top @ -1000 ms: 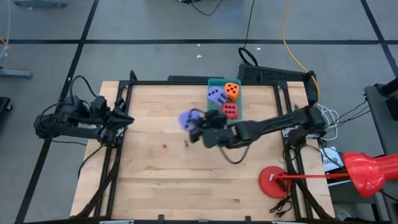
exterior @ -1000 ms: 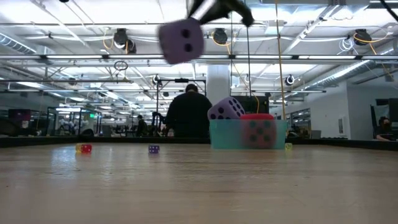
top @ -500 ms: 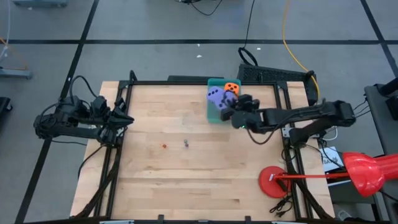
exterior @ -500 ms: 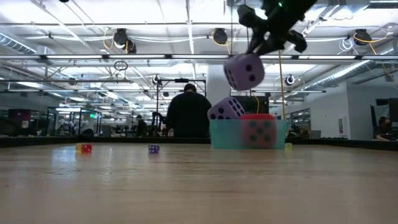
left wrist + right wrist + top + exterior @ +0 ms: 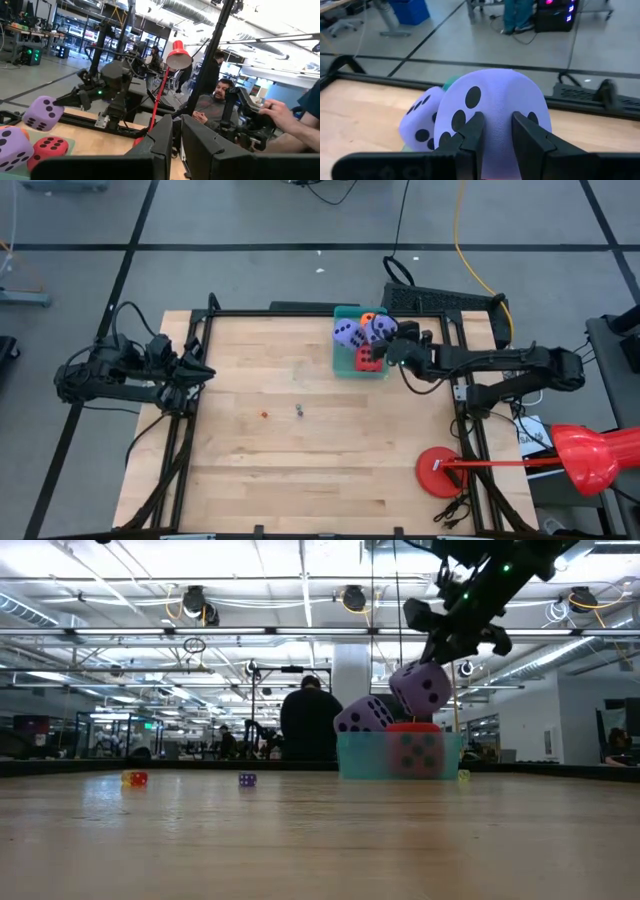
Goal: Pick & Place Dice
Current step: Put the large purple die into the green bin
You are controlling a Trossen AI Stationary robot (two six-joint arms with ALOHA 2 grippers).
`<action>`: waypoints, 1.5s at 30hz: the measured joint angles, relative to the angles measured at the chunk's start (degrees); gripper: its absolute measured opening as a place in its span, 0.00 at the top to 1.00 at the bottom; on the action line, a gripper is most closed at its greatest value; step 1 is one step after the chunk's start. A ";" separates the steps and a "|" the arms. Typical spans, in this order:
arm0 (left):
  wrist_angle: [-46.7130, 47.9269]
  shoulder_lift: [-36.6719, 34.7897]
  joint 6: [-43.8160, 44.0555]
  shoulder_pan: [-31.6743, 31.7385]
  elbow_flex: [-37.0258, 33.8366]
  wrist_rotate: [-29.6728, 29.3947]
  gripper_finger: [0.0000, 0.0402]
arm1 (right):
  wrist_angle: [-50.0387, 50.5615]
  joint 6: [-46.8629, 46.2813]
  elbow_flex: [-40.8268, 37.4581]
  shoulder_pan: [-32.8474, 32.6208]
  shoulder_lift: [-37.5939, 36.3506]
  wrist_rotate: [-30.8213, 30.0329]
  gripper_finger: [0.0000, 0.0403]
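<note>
High view: a purple die [image 5: 379, 330] hangs over the teal tray [image 5: 345, 367] at the table's 1 o'clock, pinched by the right gripper [image 5: 392, 345]. Beside it sit another purple die [image 5: 347, 335], red die [image 5: 367, 358], orange die [image 5: 367, 318]. Left gripper [image 5: 203, 370], closed, waits at 9 o'clock.

Open wooden table [image 5: 250, 460] except for the red lamp's base at the front right, a few tiny dice near the middle, and the far edge, where the dice-filled small teal plastic tray [image 5: 346, 366] blocks passage.

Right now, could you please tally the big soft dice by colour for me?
Purple dice: 2, one in the teal tray at, one held above it
Red die: 1
Orange die: 1
Total: 4
</note>
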State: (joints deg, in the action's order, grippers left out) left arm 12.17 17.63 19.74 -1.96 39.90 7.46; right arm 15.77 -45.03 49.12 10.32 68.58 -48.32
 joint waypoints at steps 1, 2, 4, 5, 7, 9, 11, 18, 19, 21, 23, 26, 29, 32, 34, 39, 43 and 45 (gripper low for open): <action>0.02 0.00 0.00 -0.01 0.00 -0.02 0.88 | -1.60 0.83 -0.34 0.56 0.61 1.17 0.82; 0.02 0.00 0.00 0.00 0.00 0.00 0.88 | -2.77 1.62 -0.72 1.06 1.09 2.33 0.82; 0.00 0.00 0.00 -0.02 0.00 -0.02 0.88 | -4.71 3.11 -1.30 1.79 2.28 3.76 0.81; 0.00 -0.01 0.00 -0.01 0.00 -0.02 0.88 | -6.19 3.74 -1.31 2.13 2.88 4.33 0.81; 0.02 0.00 0.00 -0.02 0.00 0.00 0.88 | -7.65 4.44 -1.54 2.82 4.02 5.07 0.81; 0.00 0.00 0.00 -0.02 0.00 0.00 0.88 | -8.84 5.17 -1.55 3.41 5.28 5.43 0.81; 0.00 -0.02 0.00 0.00 0.00 0.00 0.88 | -9.31 5.78 -1.55 4.02 6.16 5.96 0.81; 0.00 0.00 0.00 0.00 0.00 0.00 0.88 | -10.79 6.08 -1.54 4.38 6.80 6.65 0.81; 0.00 0.00 0.00 -0.02 0.00 0.00 0.88 | -11.11 6.16 -1.55 4.31 6.76 6.67 0.81; 0.00 0.00 0.00 -0.01 0.00 0.00 0.88 | -11.35 6.18 -1.55 4.22 6.49 6.78 0.81; 0.00 -0.01 0.00 0.00 0.00 0.00 0.88 | -11.36 5.70 -1.55 3.92 6.36 7.10 0.81; 0.00 -0.02 0.00 -0.02 0.00 0.00 0.88 | -11.32 5.35 -1.55 3.43 6.36 7.31 0.81; 0.00 -0.01 0.00 -0.01 0.00 0.00 0.88 | -11.43 5.23 -1.55 3.29 6.36 8.26 0.81; 0.00 -0.02 0.00 -0.01 0.00 0.00 0.88 | -11.57 5.22 -1.55 3.27 6.36 9.73 0.81; 0.00 0.00 -0.01 0.00 0.00 0.00 0.88 | -11.58 5.22 -1.55 3.01 6.36 9.74 0.81; 0.00 -0.01 0.00 -0.01 0.00 0.00 0.88 | -11.62 5.03 -1.55 2.65 6.09 9.84 0.81; 0.00 -0.01 0.00 -0.01 0.00 0.00 0.88 | -11.81 3.76 -1.55 2.29 5.79 9.72 0.81; 0.00 0.00 0.00 0.00 0.00 0.00 0.88 | -11.62 3.74 -1.55 2.26 5.21 10.28 0.81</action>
State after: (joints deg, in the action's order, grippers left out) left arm 12.16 17.62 19.74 -1.96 39.90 7.46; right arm 4.15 -41.30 47.57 12.57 73.79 -38.04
